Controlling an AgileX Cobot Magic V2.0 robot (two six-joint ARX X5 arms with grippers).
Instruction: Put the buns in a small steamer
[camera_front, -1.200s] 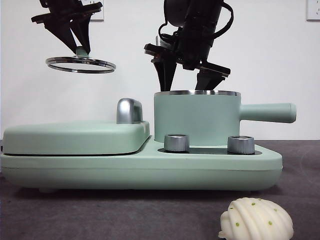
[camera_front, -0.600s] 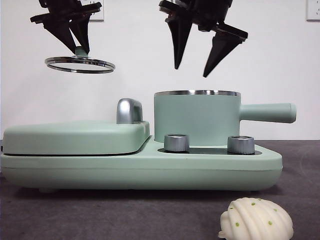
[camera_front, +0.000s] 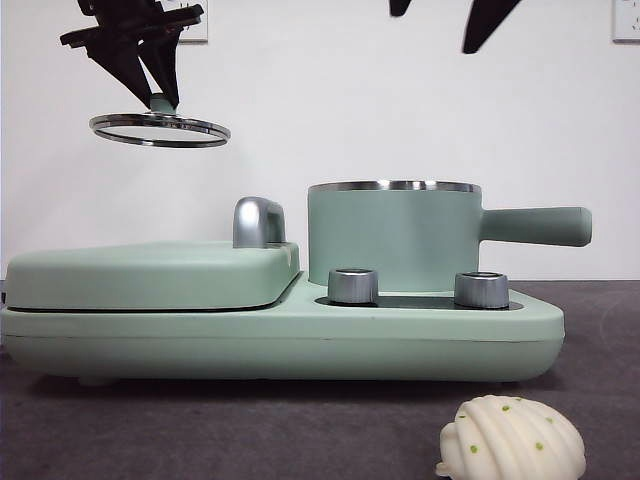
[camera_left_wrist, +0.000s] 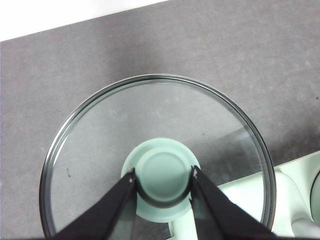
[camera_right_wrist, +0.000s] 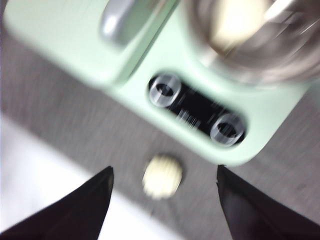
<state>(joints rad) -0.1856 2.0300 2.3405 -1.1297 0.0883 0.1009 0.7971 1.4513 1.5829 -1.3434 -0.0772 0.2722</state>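
Jaws of the left gripper (camera_left_wrist: 162, 181) are clamped on the green knob (camera_left_wrist: 163, 176) of the glass lid (camera_front: 160, 129), holding it in the air above the flat grill lid (camera_front: 150, 272), well to the side of the small steamer (camera_front: 394, 236). The right gripper (camera_right_wrist: 162, 210) has its jaws spread wide and empty, high above the appliance; in the front view only two black tips show at the top edge.

Inside the uncovered steamer, the blurred right wrist view shows a pale cream shape that is probably the smooth bun (camera_right_wrist: 235, 20), so half the job looks done. The ridged shell-shaped bun (camera_front: 513, 439) with green specks lies on the grey desk (camera_front: 200, 430) in front of the appliance, near the two steel dials (camera_front: 353, 285).

What is left, by this reading: pick up that second bun, drop it into the steamer, and likely set the lid back on.
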